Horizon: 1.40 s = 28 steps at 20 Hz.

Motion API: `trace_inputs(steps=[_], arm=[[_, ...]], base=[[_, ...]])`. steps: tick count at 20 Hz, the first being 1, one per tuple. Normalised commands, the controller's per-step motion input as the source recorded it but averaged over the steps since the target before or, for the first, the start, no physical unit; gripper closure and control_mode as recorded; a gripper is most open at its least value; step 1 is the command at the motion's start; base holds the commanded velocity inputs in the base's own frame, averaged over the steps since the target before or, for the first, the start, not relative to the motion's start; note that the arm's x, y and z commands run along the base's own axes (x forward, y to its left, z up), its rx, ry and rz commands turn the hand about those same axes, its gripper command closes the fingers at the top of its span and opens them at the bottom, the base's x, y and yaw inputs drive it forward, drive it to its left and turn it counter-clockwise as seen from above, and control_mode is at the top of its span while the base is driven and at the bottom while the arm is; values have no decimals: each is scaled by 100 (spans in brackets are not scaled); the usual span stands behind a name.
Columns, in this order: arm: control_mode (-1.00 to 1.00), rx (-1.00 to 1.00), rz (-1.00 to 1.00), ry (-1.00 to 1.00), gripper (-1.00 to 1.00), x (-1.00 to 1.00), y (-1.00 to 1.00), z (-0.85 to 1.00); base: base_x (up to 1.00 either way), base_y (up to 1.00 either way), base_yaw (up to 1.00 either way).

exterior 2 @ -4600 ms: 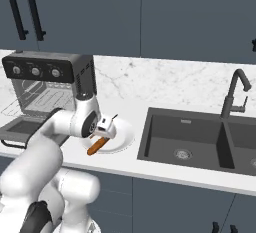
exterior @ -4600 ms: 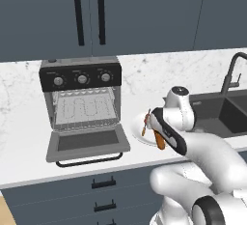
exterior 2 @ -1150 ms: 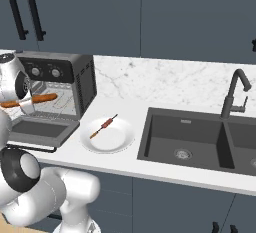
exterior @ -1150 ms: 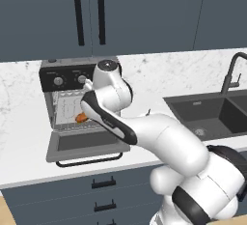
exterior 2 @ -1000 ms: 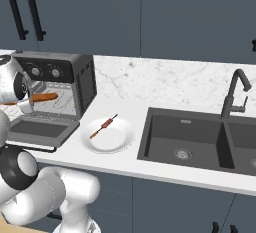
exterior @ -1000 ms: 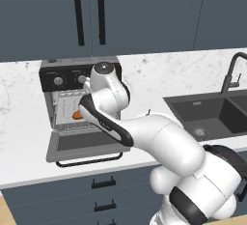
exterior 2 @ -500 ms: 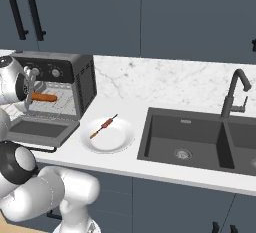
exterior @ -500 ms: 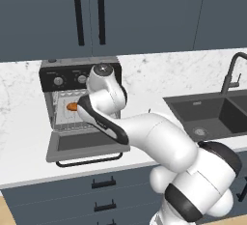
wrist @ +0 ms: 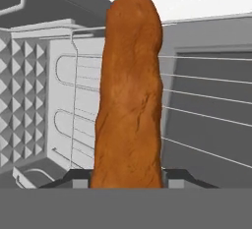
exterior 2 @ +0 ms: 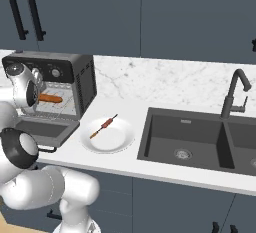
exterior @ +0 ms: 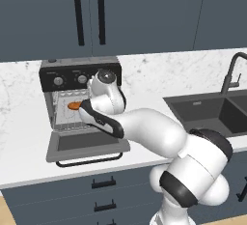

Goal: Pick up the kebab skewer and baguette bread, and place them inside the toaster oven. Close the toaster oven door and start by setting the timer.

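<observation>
The orange-brown baguette bread stands tall in the hand view, and my gripper is shut on its lower end. It hangs inside the open toaster oven, just above the wire rack. From the base views the baguette bread lies level in the oven cavity, with my hand close in front of it. The toaster oven door is dropped open, flat toward the counter edge. The kebab skewer lies on a white plate to the right of the oven.
A dark double sink with a black faucet sits to the right of the plate. Dark upper cabinets hang above the marble counter. My arm's elbow reaches across the front of the open door.
Since the earliest frames I have carried the baguette from the plate to the oven. Over the last second it has moved slightly up and deeper into the cavity.
</observation>
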Motion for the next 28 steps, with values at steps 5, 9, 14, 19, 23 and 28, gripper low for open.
trace_inputs(steps=[5,9,14,19,23,28], arm=[[-100,0,0,0,100,26,11,-16],[-100,0,0,0,100,22,13,-13],[-100,0,-1,0,100,32,12,-16],[-100,0,0,0,100,11,0,-7],[-100,0,0,0,100,8,0,-5],[-100,0,0,0,-100,2,0,-2]], base=[[0,0,0],[0,0,0],[0,0,0],[0,0,0],[0,0,0],[0,0,0]])
